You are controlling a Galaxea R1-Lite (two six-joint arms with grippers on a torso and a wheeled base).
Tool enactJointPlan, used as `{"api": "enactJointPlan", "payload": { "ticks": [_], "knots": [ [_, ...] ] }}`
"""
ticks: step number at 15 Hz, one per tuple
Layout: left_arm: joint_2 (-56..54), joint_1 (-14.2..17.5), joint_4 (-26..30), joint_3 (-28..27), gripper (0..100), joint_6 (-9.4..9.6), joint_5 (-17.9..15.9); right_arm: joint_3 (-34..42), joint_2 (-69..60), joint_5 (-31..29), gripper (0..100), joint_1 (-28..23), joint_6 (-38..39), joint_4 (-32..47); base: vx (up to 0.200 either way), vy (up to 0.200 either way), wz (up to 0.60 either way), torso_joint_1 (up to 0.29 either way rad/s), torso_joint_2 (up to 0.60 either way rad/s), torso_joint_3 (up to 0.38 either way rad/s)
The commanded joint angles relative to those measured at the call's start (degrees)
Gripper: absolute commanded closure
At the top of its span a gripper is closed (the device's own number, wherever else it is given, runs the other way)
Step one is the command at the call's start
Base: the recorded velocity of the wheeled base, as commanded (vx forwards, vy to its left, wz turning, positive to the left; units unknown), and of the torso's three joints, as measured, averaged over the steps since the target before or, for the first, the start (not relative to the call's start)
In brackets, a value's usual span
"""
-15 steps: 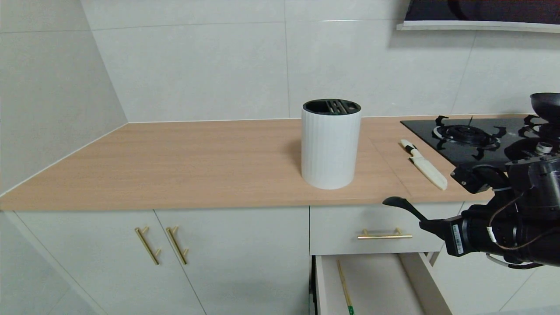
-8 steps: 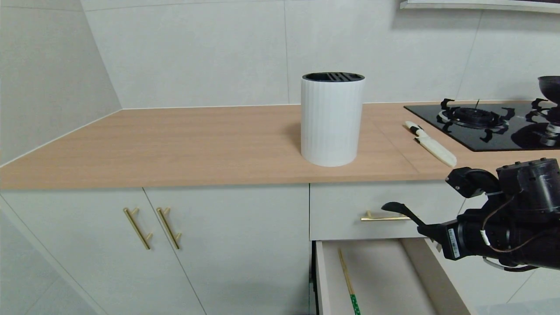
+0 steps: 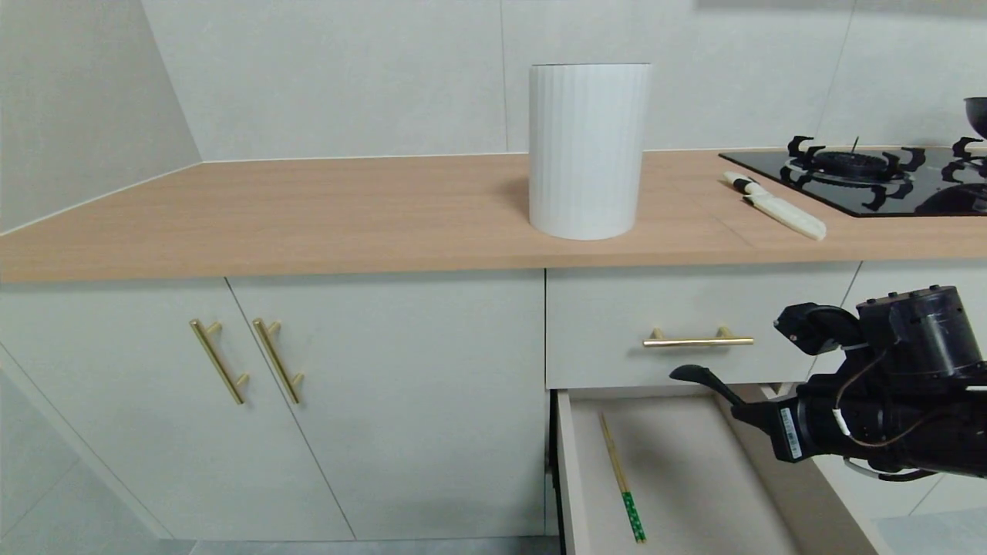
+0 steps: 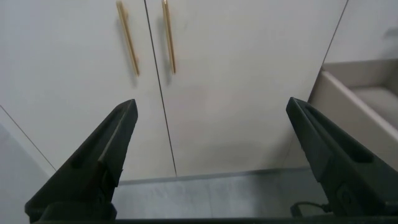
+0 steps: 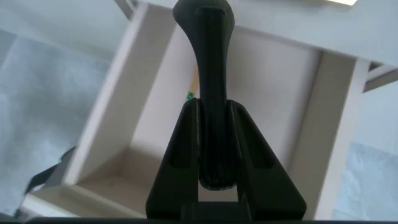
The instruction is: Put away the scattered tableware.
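Nearest is the open drawer (image 3: 567, 462), pulled out below the bench. Chopsticks (image 3: 621, 478) with green ends lie lengthwise on its floor, close to its left wall. They lie so close together that I cannot tell whether there is one or two.

Over the drawer's right half hangs the right hand (image 3: 752, 412), pinching one black spoon (image 3: 694, 375) by the handle. The rounded end sticks out past the fingers and points toward the cupboard front. From the right wrist, the hand (image 5: 213, 109) grips the spoon (image 5: 205, 37) above the drawer (image 5: 336, 93).

The left hand (image 4: 211, 109) is spread wide, with nothing between its fingers. It faces two cupboard doors (image 4: 236, 81), each with one gold handle (image 4: 127, 37).

Above the open drawer is one shut drawer (image 3: 617, 331) with a single gold bar handle (image 3: 698, 340).

On the bench (image 3: 308, 216) stands one white ribbed holder (image 3: 587, 150), upright. To its right, apart from it, lies one knife (image 3: 775, 206), flat on the wood just beside the black hob (image 3: 856, 173). The hob shows two burners.
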Motion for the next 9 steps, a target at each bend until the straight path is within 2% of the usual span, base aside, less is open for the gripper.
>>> {"api": "enactJointPlan", "payload": {
  "ticks": [1,3,9],
  "knots": [
    [0.0,0.0,0.0,0.0,0,0.02,0.0,0.0,1.4,-0.1,100,0.0,0.0,-0.1,0.000,0.000,0.00,-0.119,0.45,0.330],
    [0.0,0.0,0.0,0.0,0,0.02,0.0,0.3,2.3,-0.3,100,0.0,0.0,-1.8,0.000,0.000,0.00,-0.076,0.28,0.200],
    [0.0,0.0,0.0,0.0,0,0.02,0.0,0.1,7.9,-2.2,100,0.0,0.2,-3.7,0.000,0.000,0.00,-0.008,0.04,0.021]
  ]
}}
